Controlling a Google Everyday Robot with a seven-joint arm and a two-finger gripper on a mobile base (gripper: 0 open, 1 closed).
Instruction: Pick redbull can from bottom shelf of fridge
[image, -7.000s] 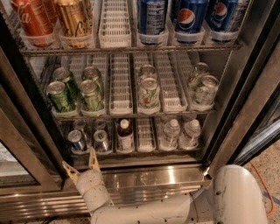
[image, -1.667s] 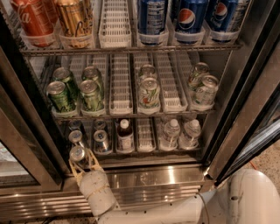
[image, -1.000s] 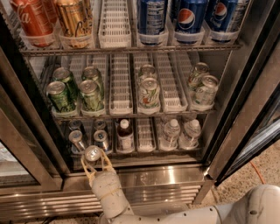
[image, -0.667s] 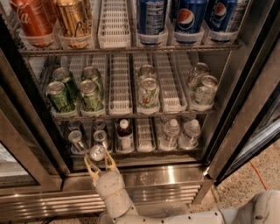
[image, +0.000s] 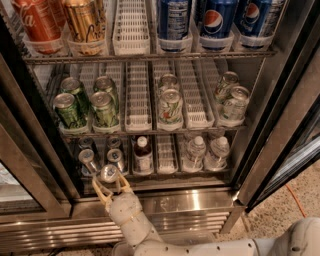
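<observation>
Fridge (image: 272, 120) bottom shelf (image: 166, 156) lies just behind fingers (image: 101, 194); gripper (image: 108, 182) clamped on redbull can (image: 108, 173), between both fingers.

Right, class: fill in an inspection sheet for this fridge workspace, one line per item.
Surface: bottom shelf, a wire rack with white lane trays and a steel front lip.
Job's things: redbull can at the shelf's front edge; four similar cans behind it.
Clutter: dark-labelled bottle and two clear bottles on the same shelf; green cans one rack up.
Grippers: gripper at the front lip, shut on the redbull can.
Cables: orange cable on the floor, right.
Surroundings: fridge steel base; speckled floor.
</observation>
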